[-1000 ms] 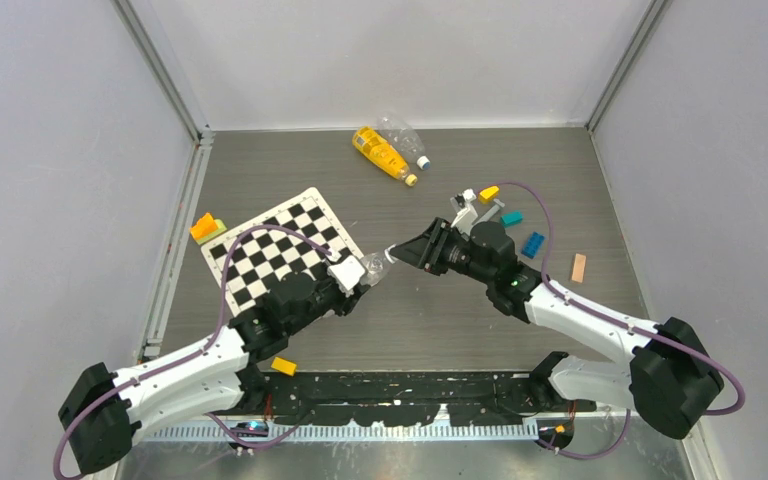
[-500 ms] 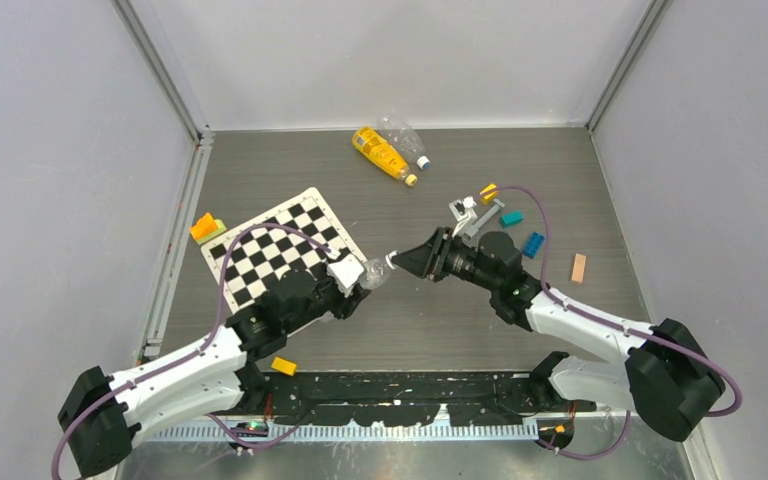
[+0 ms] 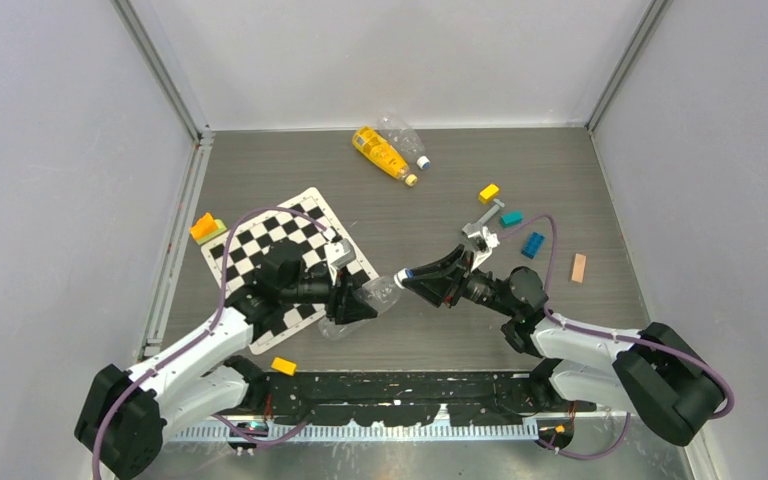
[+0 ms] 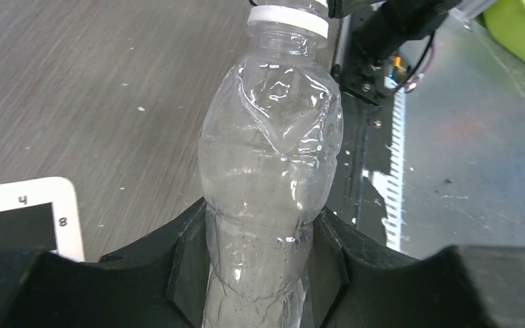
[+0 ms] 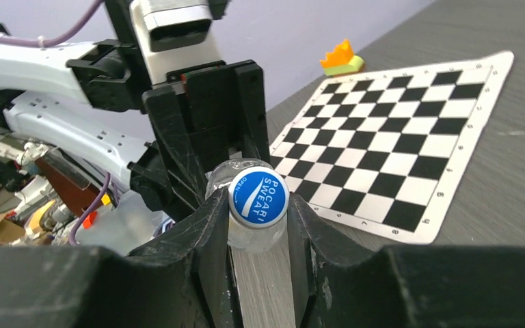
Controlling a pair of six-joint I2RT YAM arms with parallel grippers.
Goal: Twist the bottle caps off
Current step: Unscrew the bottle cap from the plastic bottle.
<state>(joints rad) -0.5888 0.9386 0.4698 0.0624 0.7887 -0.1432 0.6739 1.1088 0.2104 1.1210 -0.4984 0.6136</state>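
Observation:
My left gripper (image 3: pixel 352 302) is shut on a clear crinkled bottle (image 3: pixel 378 293), held above the table; in the left wrist view the bottle (image 4: pixel 270 171) runs up between the jaws to its white neck ring. My right gripper (image 3: pixel 412 279) is shut on that bottle's cap; the right wrist view shows the cap's blue-printed top (image 5: pixel 258 197) clamped between the jaws, midway between the fingertips (image 5: pixel 258 205). A yellow-orange bottle (image 3: pixel 379 152) with a yellow cap (image 3: pixel 411 181) and a second clear bottle (image 3: pixel 402 135) with a pale cap (image 3: pixel 424 162) lie at the back.
A checkerboard mat (image 3: pixel 285 262) lies left of centre under the left arm. Toy blocks are scattered: orange on green (image 3: pixel 205 227) at the left, yellow (image 3: pixel 489 193), teal (image 3: pixel 511 218) and blue (image 3: pixel 533 245) at the right, a tan piece (image 3: pixel 578 267), a yellow one (image 3: pixel 283 366) near the front rail.
Both grippers have moved nearer and to the right with the bottle between them. The right wrist has rolled; the left arm has swung over the mat.

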